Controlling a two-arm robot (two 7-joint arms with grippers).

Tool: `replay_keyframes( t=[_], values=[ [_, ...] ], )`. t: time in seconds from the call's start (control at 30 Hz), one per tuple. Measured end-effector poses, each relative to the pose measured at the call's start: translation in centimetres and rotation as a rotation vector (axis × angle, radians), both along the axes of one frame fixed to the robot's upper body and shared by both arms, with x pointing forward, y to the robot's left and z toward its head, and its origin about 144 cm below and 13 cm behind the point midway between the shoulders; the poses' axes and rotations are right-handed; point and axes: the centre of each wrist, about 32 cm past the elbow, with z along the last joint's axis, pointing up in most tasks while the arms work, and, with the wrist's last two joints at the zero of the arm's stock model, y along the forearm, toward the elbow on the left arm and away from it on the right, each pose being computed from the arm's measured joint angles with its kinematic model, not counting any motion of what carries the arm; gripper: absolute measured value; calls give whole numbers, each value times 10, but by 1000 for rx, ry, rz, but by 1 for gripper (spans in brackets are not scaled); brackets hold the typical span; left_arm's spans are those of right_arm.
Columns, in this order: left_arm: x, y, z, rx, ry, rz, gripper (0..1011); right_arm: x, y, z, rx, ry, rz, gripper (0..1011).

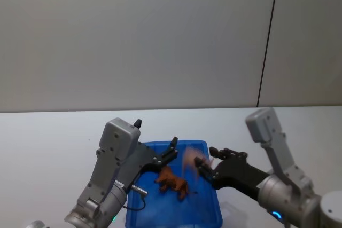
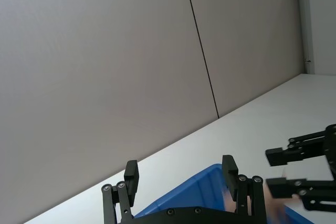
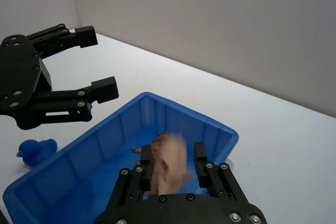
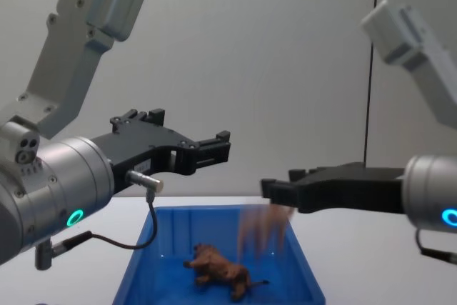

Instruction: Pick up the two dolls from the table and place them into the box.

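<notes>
Pink pig doll (image 4: 263, 230) is in mid-air over the blue bin (image 3: 178, 119), above the bin's floor and toward its right wall, just under the fingertips of the right gripper (image 3: 173, 153). That gripper reaches in roughly level above the bin's right rim. Its two fingers (image 3: 200, 153) stand apart with the pig between and below them, and the pads seem not to touch it, though the doll is too indistinct to be sure.

The reddish-brown lion doll (image 1: 172, 182) lies on the bin's floor near the middle, its maned head toward the bin's left wall and its thin tail toward the right wall. It is clear of every wall and of both grippers.

The left gripper (image 2: 180, 170) hovers over the left half of the bin, higher than the rim and pointing toward the bin's far end. Its fingers are spread wide with nothing between them. The two grippers face each other across the bin's width, well apart.

The bin sits on the plain white table (image 3: 273, 129). A small blue duck toy (image 3: 34, 150) stands on the table close beside the outside of the bin's left wall. Beyond the bin's far end rises a grey wall panel (image 1: 133, 41) with a dark vertical seam
</notes>
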Motion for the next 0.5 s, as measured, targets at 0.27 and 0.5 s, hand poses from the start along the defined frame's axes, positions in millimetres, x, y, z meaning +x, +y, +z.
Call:
replay_keyframes(
  t=[0.27,0.5],
  values=[
    [0,0,0,0,0,0,1002,13,10,1,1,28,29,691],
    [0,0,0,0,0,0,1001,15,5,1,-7,17,34,875]
  ],
)
